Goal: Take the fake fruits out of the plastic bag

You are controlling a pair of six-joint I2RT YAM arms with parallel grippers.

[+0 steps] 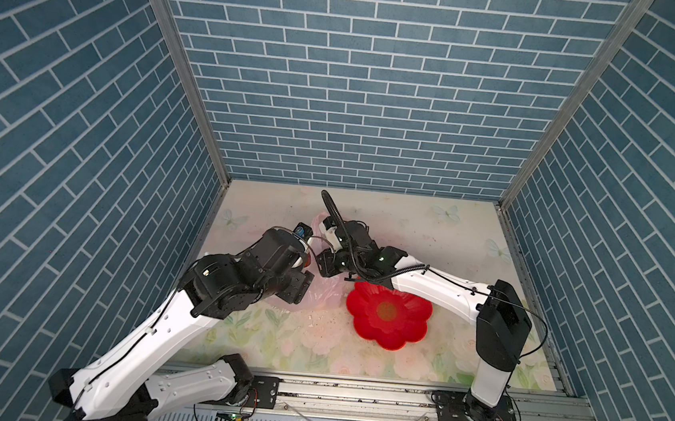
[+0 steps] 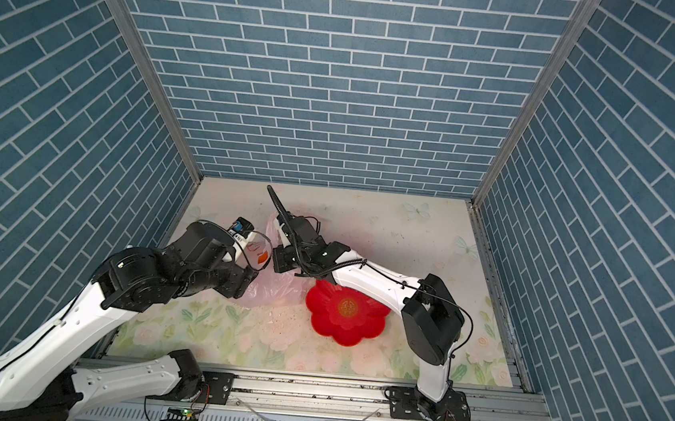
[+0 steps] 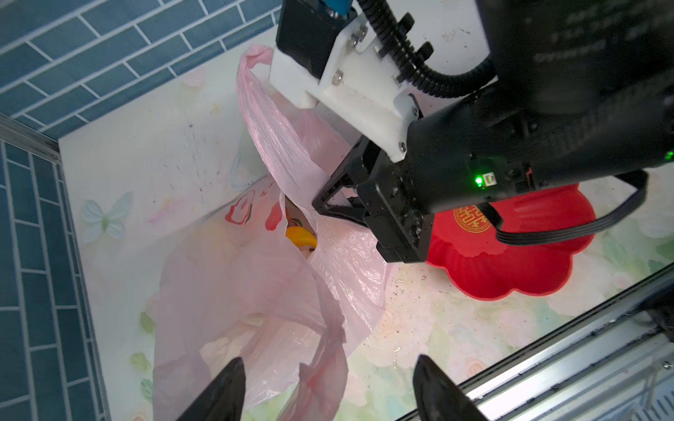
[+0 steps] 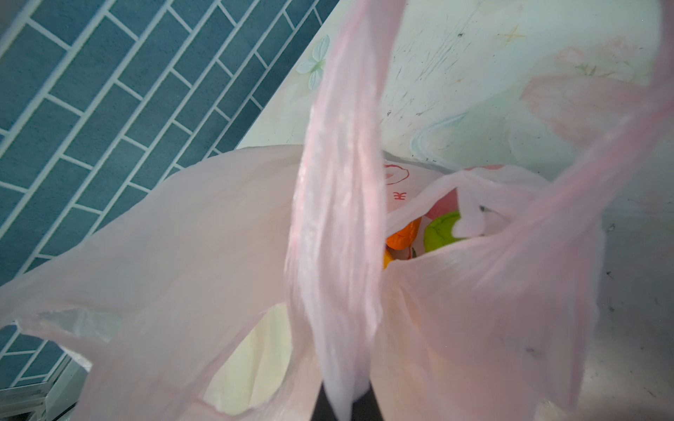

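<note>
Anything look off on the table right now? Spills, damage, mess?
Dark and pale specks litter the table mat between the pink bag and the red dish, like grit or crumbs; scuff marks show farther back too. Nothing spilled: the fruits sit inside the bag, and the dish is empty.

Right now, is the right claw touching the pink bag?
Touching. The left wrist view shows the right gripper shut on an edge of the plastic bag, film pinched between its tips.

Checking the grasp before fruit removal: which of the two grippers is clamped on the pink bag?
The right gripper, shut on a stretched strip of the plastic bag; the left gripper stands open.
</note>
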